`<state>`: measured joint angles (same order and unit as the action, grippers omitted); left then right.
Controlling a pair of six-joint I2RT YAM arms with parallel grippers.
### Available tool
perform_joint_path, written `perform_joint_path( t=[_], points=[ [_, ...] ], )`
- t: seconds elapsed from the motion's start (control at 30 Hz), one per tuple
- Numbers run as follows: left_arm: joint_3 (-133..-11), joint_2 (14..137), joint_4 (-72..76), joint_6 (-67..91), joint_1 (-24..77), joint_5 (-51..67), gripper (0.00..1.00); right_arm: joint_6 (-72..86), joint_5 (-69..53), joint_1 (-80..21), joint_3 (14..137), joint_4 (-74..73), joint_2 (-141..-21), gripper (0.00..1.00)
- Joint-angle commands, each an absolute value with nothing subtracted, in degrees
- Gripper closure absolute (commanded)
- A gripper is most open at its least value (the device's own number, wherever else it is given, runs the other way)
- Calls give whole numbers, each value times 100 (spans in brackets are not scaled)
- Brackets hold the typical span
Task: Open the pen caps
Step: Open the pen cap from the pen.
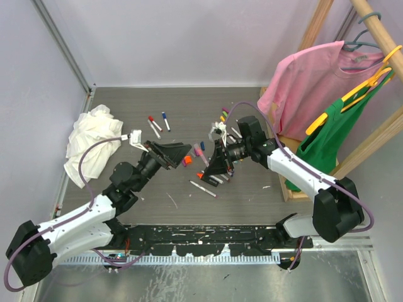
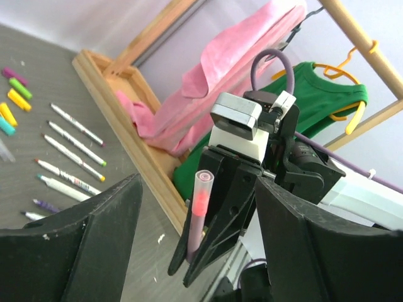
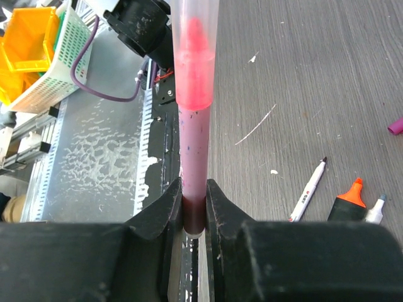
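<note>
My right gripper (image 3: 194,189) (image 1: 212,168) is shut on the barrel of a pink highlighter pen (image 3: 192,145) held above the table. Its translucent pen cap (image 3: 192,38) (image 2: 203,189) sits on the end, with the red tip showing through. My left gripper (image 2: 198,182) (image 1: 181,151) faces that capped end from the left with its fingers (image 2: 94,233) wide open. It holds nothing and stands short of the pen. Loose coloured pen caps (image 2: 12,94) and several white pens (image 2: 69,151) lie on the table beyond.
A white cloth rag (image 1: 91,145) lies at the left. Two capped pens (image 1: 157,123) lie in the middle. A white pen (image 3: 308,192) and an orange highlighter (image 3: 349,200) lie under the right arm. A wooden rack (image 1: 315,38) with pink (image 1: 308,82) and green (image 1: 340,132) shirts stands at the right.
</note>
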<state>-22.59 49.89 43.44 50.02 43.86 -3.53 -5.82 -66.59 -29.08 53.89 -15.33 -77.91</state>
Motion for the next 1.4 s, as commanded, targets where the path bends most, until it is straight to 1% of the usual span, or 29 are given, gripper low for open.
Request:
perform_joint_path(
  t=[0.0,0.13,0.3,0.37,0.53,0.7,0.97,1.23,1.3,1.33,1.37],
  points=[
    [-2894,4982,2834,5433,4366,-318,28,-799,-6482,-2909,5658,-1598,-7778,99],
    [-3268,5176,2221,5564,4490,-568,33,-803,-6366,-2910,5677,-1624,-7826,99],
    [-3600,5385,1882,5327,5094,-1403,34,-813,-6294,-2905,5704,-1674,-7881,99],
    [-3701,5503,1859,5255,5237,-1597,37,-817,-6278,-2909,5714,-1686,-7900,99],
    [-3861,5782,1889,5238,5316,-1656,47,-822,-6249,-2917,5725,-1722,-7927,99],
    [-3956,5867,1849,5182,5323,-1786,49,-834,-6238,-2918,5730,-1740,-7932,99],
    [-4156,6030,1767,5092,5319,-1740,62,-887,-6191,-2944,5765,-1817,-7972,99],
    [-4140,6111,1790,5142,5317,-1594,82,-915,-6100,-2953,5781,-1837,-7973,99],
    [-4127,6108,1818,5126,5317,-1559,89,-923,-6100,-2958,5773,-1837,-7972,99],
    [-4111,6108,1857,5108,5323,-1545,96,-923,-6100,-2954,5778,-1837,-7972,97],
    [-4067,6101,1925,5084,5321,-1537,100,-925,-6100,-2953,5780,-1837,-7973,89]
  ],
)
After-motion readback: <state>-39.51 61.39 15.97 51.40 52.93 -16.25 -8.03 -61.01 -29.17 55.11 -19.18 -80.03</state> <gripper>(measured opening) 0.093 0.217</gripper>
